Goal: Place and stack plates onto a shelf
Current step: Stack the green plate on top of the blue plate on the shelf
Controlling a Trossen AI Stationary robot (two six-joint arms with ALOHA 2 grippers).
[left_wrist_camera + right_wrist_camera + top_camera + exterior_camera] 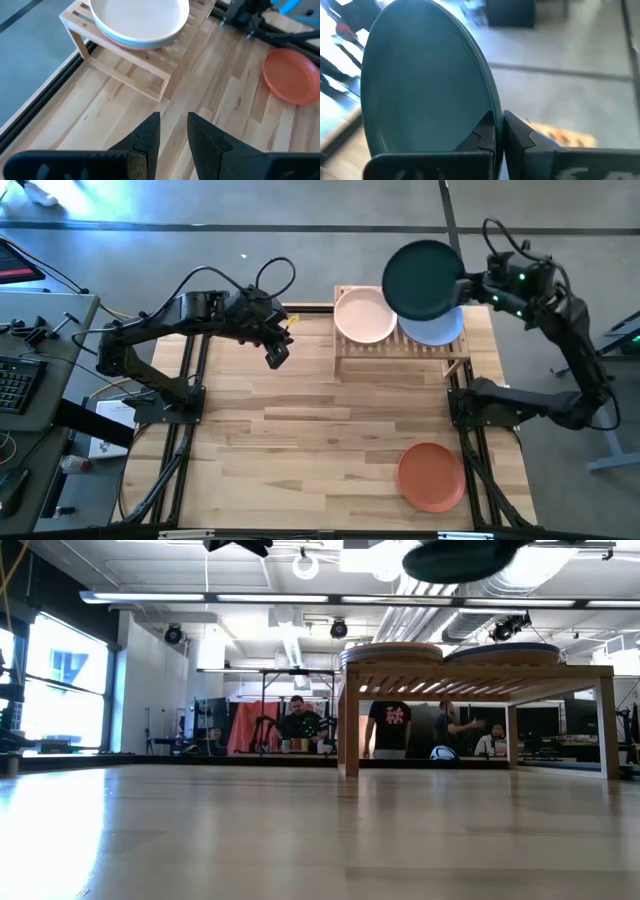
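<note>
A dark green plate hangs in the air over the right half of the shelf, held by my right gripper, which is shut on it; the low view shows it high above the rack. On the slatted shelf rest a pale pink stack on the left and a pale blue plate on the right, partly hidden under the held plate. A terracotta plate lies flat on the table near its near right corner. My left gripper hovers open left of the shelf, touching nothing. My right gripper pinches the dark green plate by its rim between the two fingers, one on the plate's inner face and one on its underside. The fingers come level from the table's right side. The plate is lifted clear and roughly level above the shelf.
The shelf stands at the table's far edge on wooden legs. The right arm's base sits at the table's right edge between shelf and terracotta plate. Bare tabletop spans the middle and left. People sit in the room beyond.
</note>
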